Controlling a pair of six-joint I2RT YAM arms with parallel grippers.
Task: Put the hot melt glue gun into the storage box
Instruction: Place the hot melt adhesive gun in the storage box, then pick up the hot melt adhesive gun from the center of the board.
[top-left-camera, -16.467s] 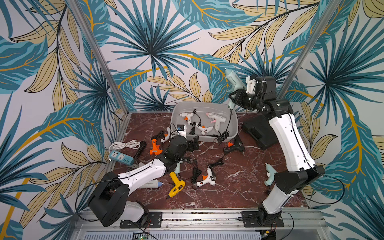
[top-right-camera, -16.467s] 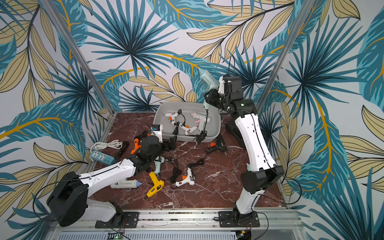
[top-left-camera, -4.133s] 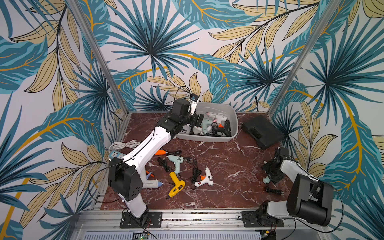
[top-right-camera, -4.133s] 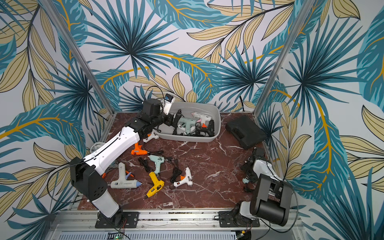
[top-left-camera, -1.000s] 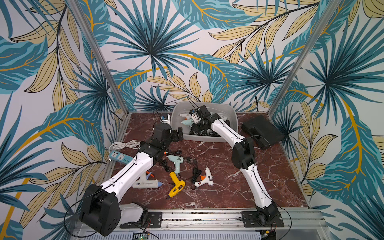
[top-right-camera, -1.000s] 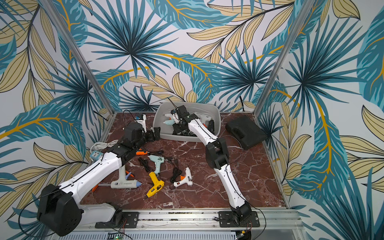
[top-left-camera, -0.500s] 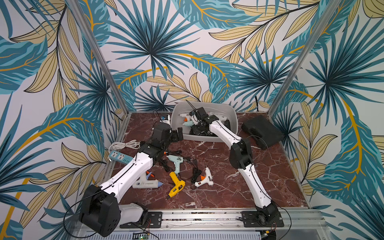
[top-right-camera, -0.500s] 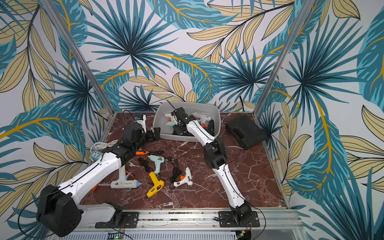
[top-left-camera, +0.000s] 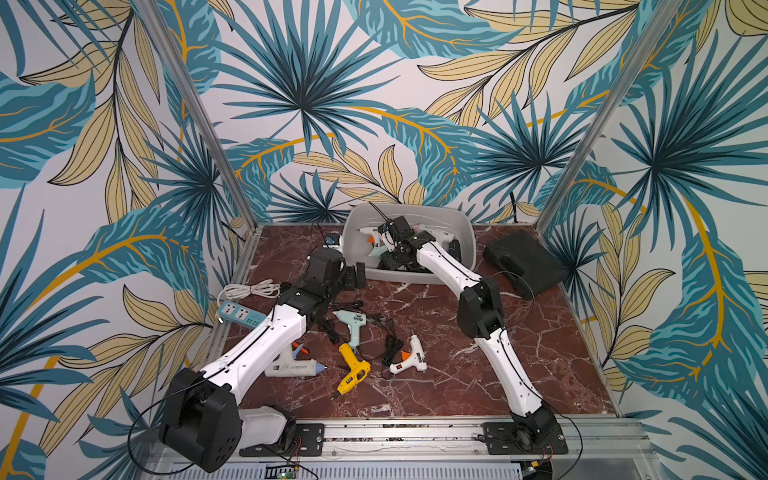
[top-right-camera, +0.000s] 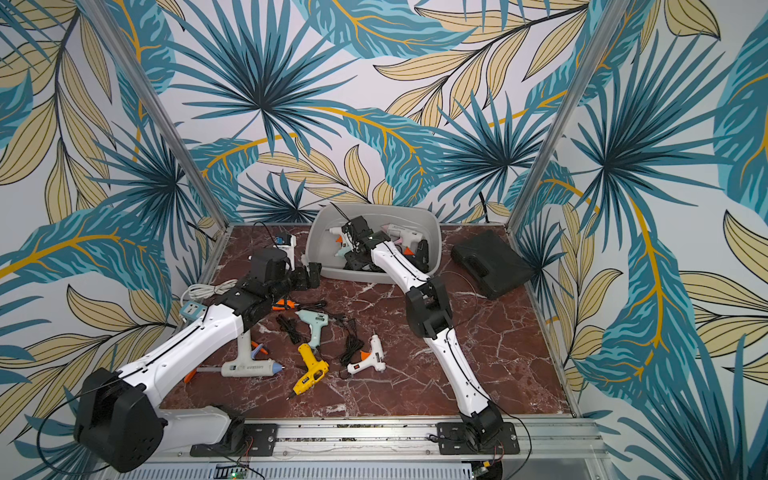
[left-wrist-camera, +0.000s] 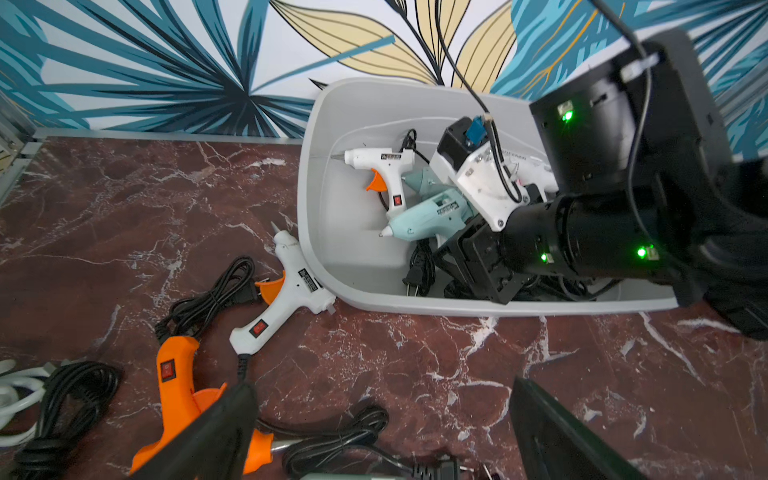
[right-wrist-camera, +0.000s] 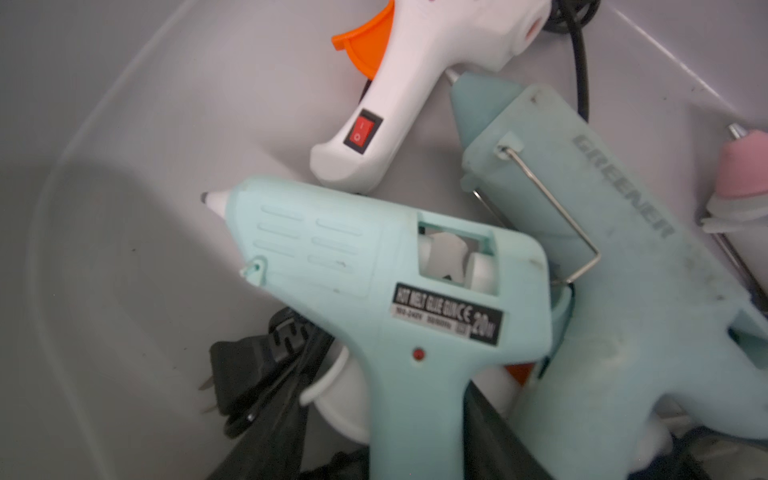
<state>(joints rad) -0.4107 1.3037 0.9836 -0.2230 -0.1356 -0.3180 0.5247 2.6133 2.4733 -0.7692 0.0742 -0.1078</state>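
The grey storage box (top-left-camera: 465, 232) (top-right-camera: 432, 232) stands at the back of the marble table and holds several glue guns. My right gripper (top-left-camera: 388, 259) (right-wrist-camera: 382, 415) reaches down into it. A mint glue gun (right-wrist-camera: 374, 270) (left-wrist-camera: 432, 216) lies inside on other guns and cords, its handle between my right fingers. Those jaws stand open, one finger clear of the handle. My left gripper (top-left-camera: 355, 276) (left-wrist-camera: 382, 415) hovers wide open and empty over the table just before the box's front left corner.
On the table lie a teal gun (top-left-camera: 352, 324), a yellow one (top-left-camera: 353, 372), a small white one (top-left-camera: 409, 359), a large white one (top-left-camera: 291, 368), an orange one (left-wrist-camera: 178, 395) and a white one (left-wrist-camera: 286, 295) against the box wall. Black case (top-left-camera: 523, 264) at the right; power strip (top-left-camera: 241, 313) at the left.
My right jaws have parted round the mint glue gun's handle, and the gun now rests in the box. The left arm has moved a little.
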